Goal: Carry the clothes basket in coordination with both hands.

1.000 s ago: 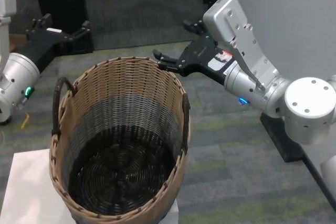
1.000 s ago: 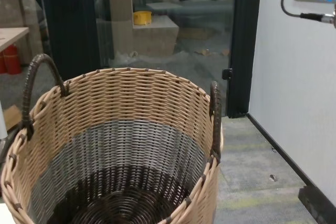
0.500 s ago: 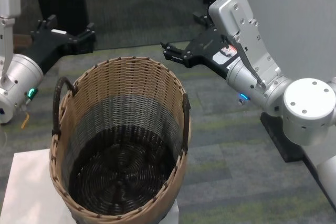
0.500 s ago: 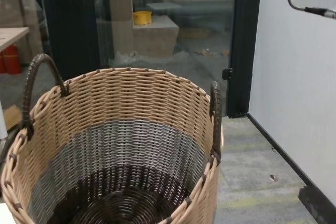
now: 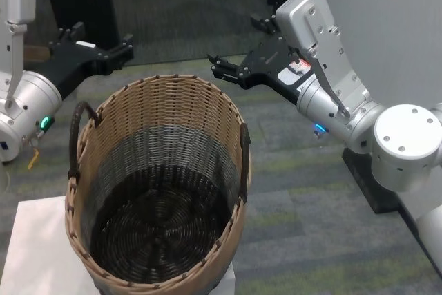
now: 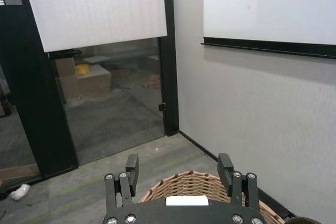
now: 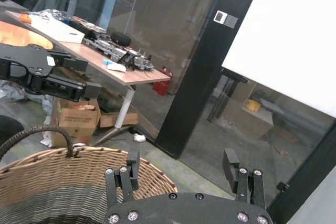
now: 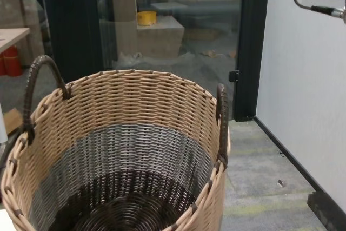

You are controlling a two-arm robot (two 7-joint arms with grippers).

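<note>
While your clothes basket (image 5: pixel 159 191) sits lower centre on what looks like a white stand (image 5: pixel 34 253), the left gripper (image 5: pixel 124 50) upper left and right gripper (image 5: pixel 215 67) upper centre hover spread, grasping nothing.

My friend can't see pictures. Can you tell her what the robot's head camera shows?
A big round wicker basket, empty, stands close in front of the robot. Both black grippers hang open in the air above its far rim, touching nothing: the left gripper on the left, the right gripper on the right.
</note>
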